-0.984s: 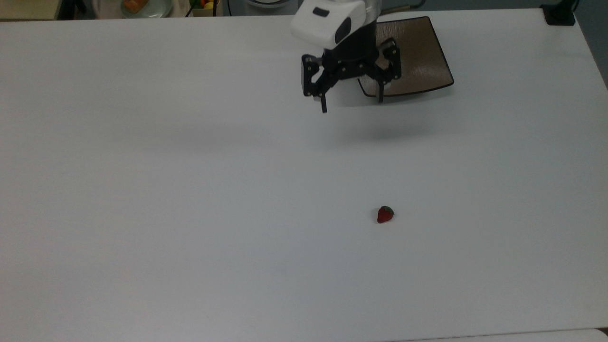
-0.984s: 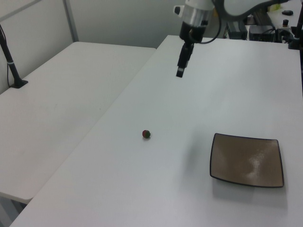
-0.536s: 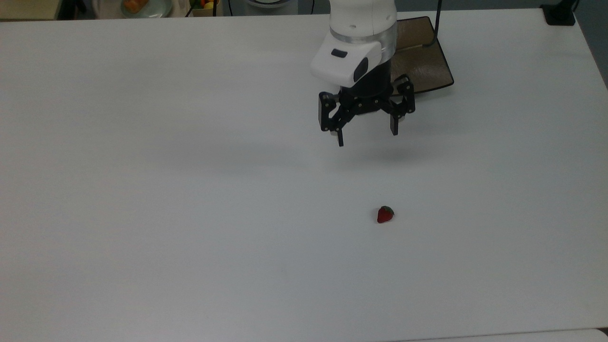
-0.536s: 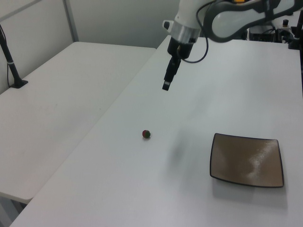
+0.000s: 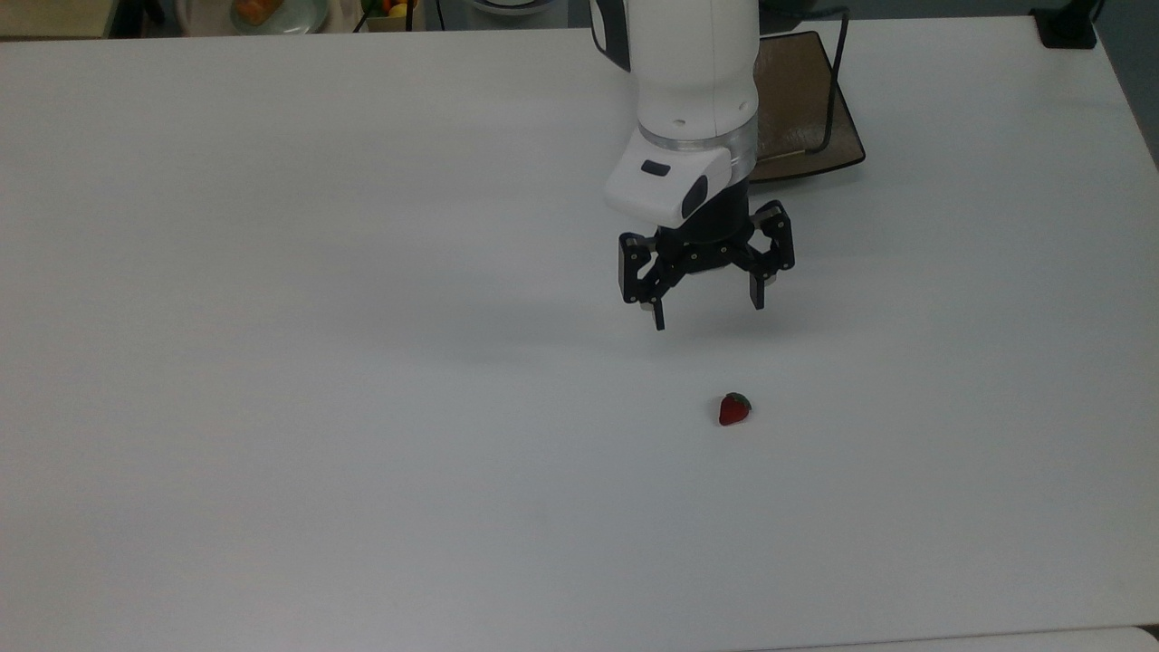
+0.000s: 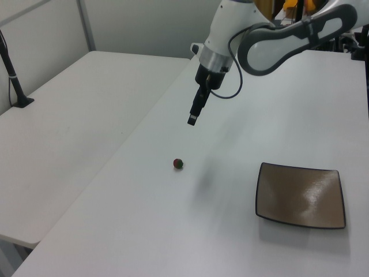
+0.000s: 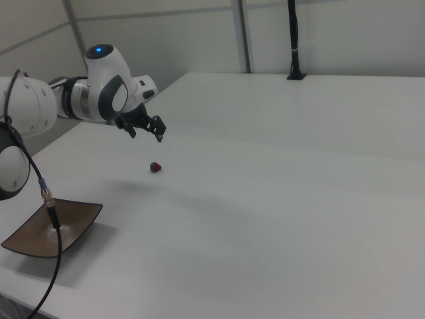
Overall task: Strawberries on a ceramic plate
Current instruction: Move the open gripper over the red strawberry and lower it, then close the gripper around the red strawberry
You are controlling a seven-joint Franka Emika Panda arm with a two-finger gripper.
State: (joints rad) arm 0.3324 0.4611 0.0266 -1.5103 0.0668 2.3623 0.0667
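Strawberry (image 6: 179,164) lies untouched on the white desk (image 6: 277,104), left in the left view, with the empty ceramic plate (image 6: 300,195) well apart to its right. Above and farther back, the hand (image 5: 707,312) hangs spread, gripping nothing. Picking up, carrying and placing all remain.

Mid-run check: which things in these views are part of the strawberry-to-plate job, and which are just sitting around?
Part of the job:
- strawberry, alone on the white table
- ceramic plate, with nothing on it
- gripper, open, in the air short of the strawberry

Just lying about:
- black post base at the table corner
- dish with food beyond the top view's upper edge of the table
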